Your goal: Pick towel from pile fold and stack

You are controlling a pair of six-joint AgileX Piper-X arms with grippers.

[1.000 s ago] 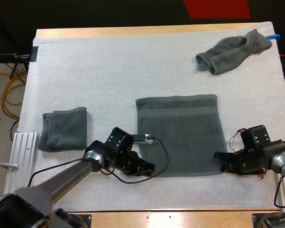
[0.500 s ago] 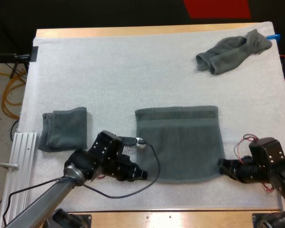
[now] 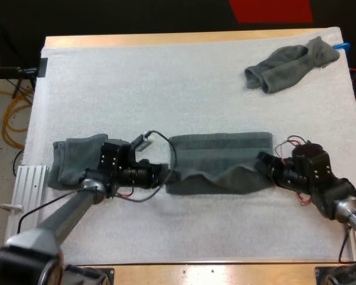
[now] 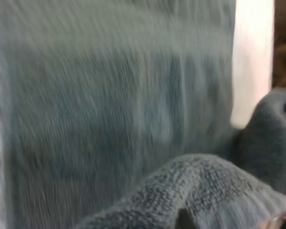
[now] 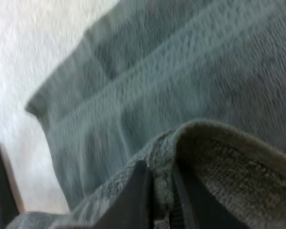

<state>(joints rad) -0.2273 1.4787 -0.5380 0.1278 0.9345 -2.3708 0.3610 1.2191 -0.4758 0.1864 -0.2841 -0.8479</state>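
Observation:
A dark grey-green towel (image 3: 219,149) lies mid-mat, its near half lifted and carried over toward its far edge. My left gripper (image 3: 165,175) is shut on the towel's near left corner. My right gripper (image 3: 264,161) is shut on the near right corner. In the right wrist view the black fingers (image 5: 138,195) pinch the towel's hem (image 5: 200,143) over the flat part of the towel (image 5: 181,67). The left wrist view has the raised hem (image 4: 205,191) close over the flat towel (image 4: 109,109). A folded towel (image 3: 77,160) lies at the left, just behind my left arm.
A crumpled towel (image 3: 291,64) lies at the far right of the white mat (image 3: 136,83). A metal rail (image 3: 28,190) sits off the mat's left edge. Bare mat stretches in front of and behind the towel.
Both grippers, already shut on the towel's near corners, rose and moved away from me, folding the near half over. The towel's outline has shrunk to a narrow band.

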